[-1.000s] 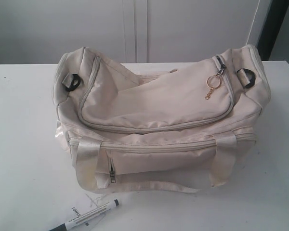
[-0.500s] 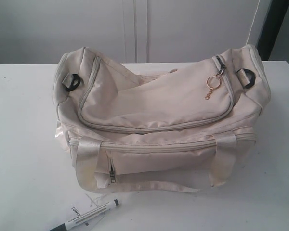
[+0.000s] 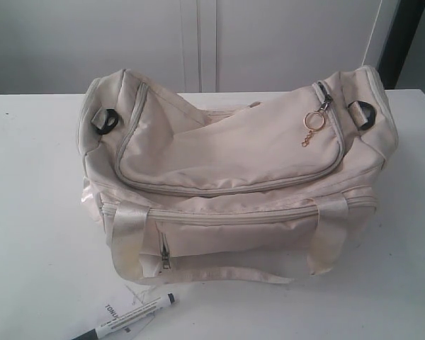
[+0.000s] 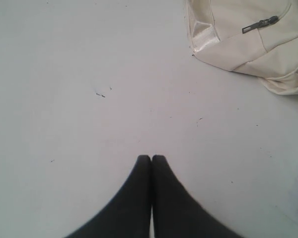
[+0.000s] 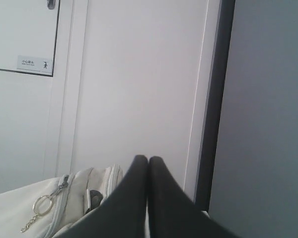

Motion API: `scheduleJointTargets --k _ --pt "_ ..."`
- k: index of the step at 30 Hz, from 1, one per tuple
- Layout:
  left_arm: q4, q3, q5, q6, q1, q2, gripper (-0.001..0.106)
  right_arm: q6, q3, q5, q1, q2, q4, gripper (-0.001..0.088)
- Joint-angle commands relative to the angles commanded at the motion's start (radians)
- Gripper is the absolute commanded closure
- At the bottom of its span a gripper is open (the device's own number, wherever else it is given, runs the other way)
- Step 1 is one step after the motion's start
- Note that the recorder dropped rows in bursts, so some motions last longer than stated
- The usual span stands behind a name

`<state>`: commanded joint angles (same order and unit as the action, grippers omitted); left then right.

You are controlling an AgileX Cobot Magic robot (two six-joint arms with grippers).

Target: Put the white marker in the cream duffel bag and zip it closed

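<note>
Both grippers (image 4: 151, 157) (image 5: 148, 158) have 2 tapered, seemingly matte black fingers (image 4: 131, 203).

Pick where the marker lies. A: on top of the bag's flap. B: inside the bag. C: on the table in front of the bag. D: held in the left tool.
C: the marker lies on the table just in front of the bag.
</note>
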<state>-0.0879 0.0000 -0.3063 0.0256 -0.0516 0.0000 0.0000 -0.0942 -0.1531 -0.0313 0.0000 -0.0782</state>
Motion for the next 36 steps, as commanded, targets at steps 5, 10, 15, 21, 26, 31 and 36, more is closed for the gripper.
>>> scheduleJointTargets --k 5,10,15,21,26,31,36 --pt "0.0 0.0 0.0 0.0 0.0 0.0 0.105 0.0 -0.025 0.087 0.0 0.0 0.0 0.0868" --pt "0.0 0.0 0.0 0.0 0.0 0.0 0.105 0.0 -0.089 0.239 0.0 0.0 0.0 0.0868" --pt "0.0 0.0 0.0 0.0 0.0 0.0 0.105 0.0 -0.163 0.33 0.0 0.034 0.0 0.0868" --pt "0.0 0.0 0.0 0.0 0.0 0.0 0.105 0.0 -0.234 0.381 0.0 0.096 0.0 0.0868" --pt "0.0 0.0 0.0 0.0 0.0 0.0 0.105 0.0 -0.31 0.454 0.0 0.154 0.002 0.0868" --pt "0.0 0.0 0.0 0.0 0.0 0.0 0.105 0.0 -0.392 0.488 0.0 0.258 0.004 0.0868" --pt "0.0 0.0 0.0 0.0 0.0 0.0 0.105 0.0 -0.486 0.551 0.0 0.395 0.044 0.0868"
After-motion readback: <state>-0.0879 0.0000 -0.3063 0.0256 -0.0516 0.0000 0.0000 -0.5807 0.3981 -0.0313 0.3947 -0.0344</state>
